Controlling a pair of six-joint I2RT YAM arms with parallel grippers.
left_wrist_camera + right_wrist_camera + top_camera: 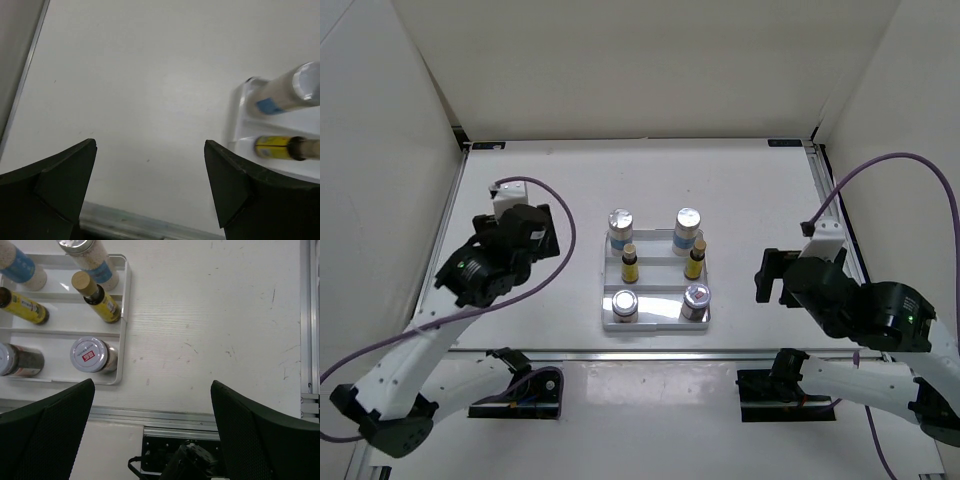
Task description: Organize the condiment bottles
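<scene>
Six condiment bottles stand in a white stepped tray [660,285] at mid-table. At the back are two white bottles with blue labels [621,227] [688,227]. In the middle are two slim yellow bottles [630,263] [696,260]. At the front are two silver-lidded jars [624,304] [696,299]. My left gripper [535,238] is open and empty, left of the tray; its wrist view shows a white bottle [285,92] and a yellow bottle [280,147] at the right edge. My right gripper [768,275] is open and empty, right of the tray; its wrist view shows the near jar [90,354] and a yellow bottle [97,297].
White enclosure walls stand at the back and on both sides. An aluminium rail [640,353] runs along the table's front edge, and another [825,200] along the right side. The arm bases [520,390] sit below the front rail.
</scene>
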